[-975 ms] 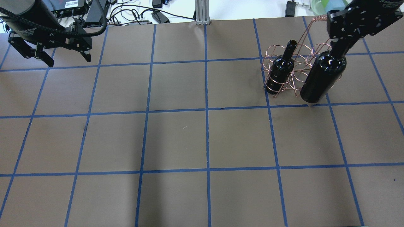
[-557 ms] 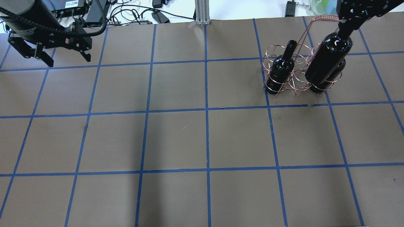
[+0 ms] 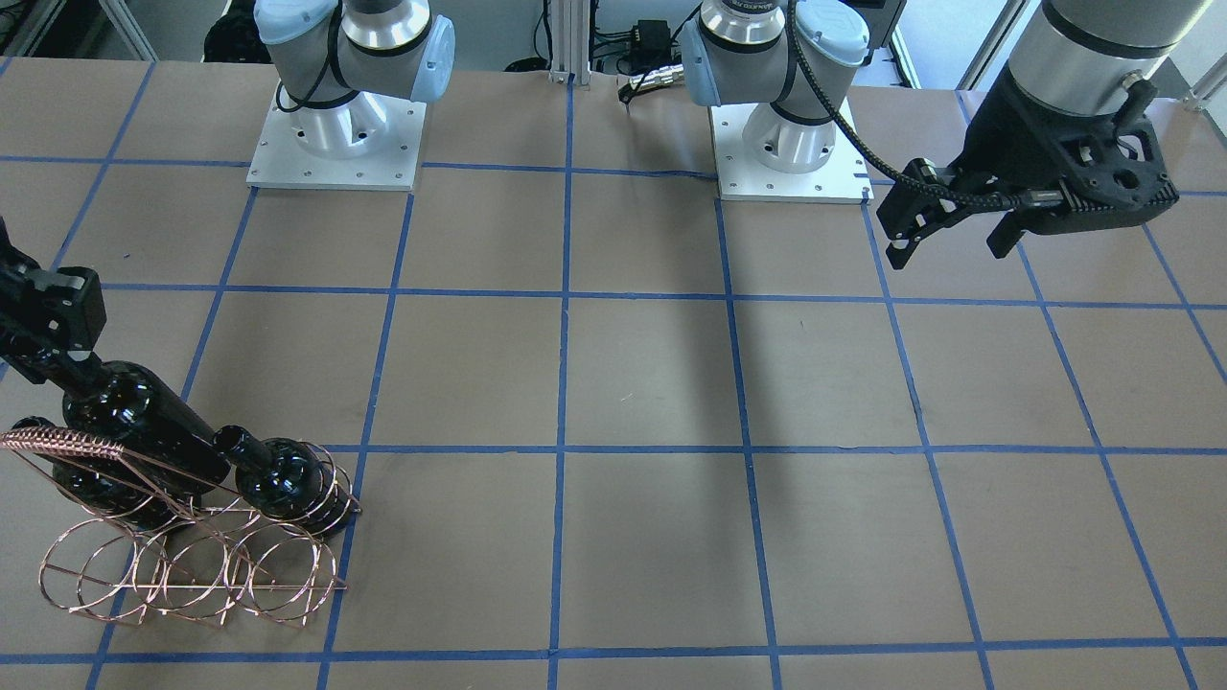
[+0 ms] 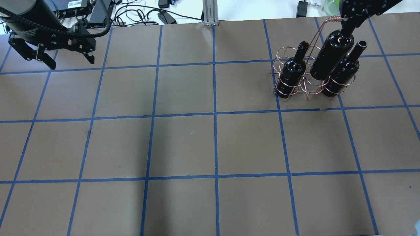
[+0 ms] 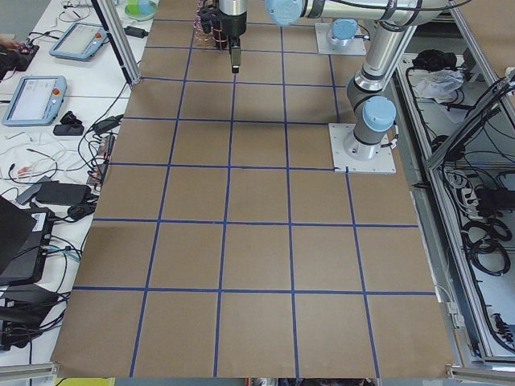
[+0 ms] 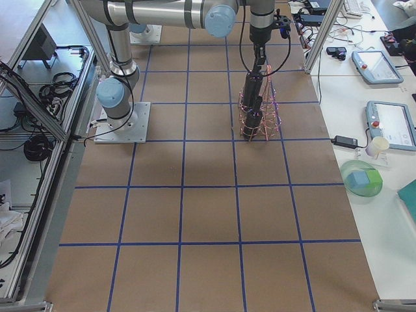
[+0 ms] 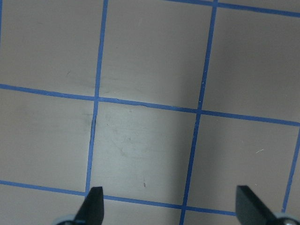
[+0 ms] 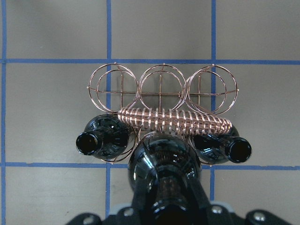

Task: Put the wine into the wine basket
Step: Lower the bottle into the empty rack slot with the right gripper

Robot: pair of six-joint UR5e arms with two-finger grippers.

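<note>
Wine (image 4: 331,55) hangs neck-up from the right pincer (image 4: 348,23), which is clamped on the neck. The body is straight below the pincer, over the basket (image 8: 161,93) on the surface (image 4: 183,144). Target looks like the middle hoop of the row nearer the pincer, between two seated bottles (image 8: 101,140), one each side of the pincer. The three hoops beyond the pincer hold no bottle. Base looks about level with the top hoops; can't tell if it's entered.

Doing it well, my read:
- Keep the bottle plumb and centre it off the wrist view before dropping. Gap to either neighbour is slim, and glass on glass would likely shove the light wire frame.
- Handle (image 8: 173,120) runs just past the shoulder on the pincer's far side; touching or not, can't tell. Bias slightly to the near side so the shoulder doesn't snag.
- Descend slow and straight. Don't release until the base is seated: glossy glass, neck grip only.
- Then open just enough and lift straight up, clear of the handle.

Left pincer (image 4: 70,60) is spread wide with nothing in it, hovering over the surface well apart from the right pincer.

Writing: no label or brand on the bottles. White print on the left arm (image 4: 29,32) is too small to read.
</note>
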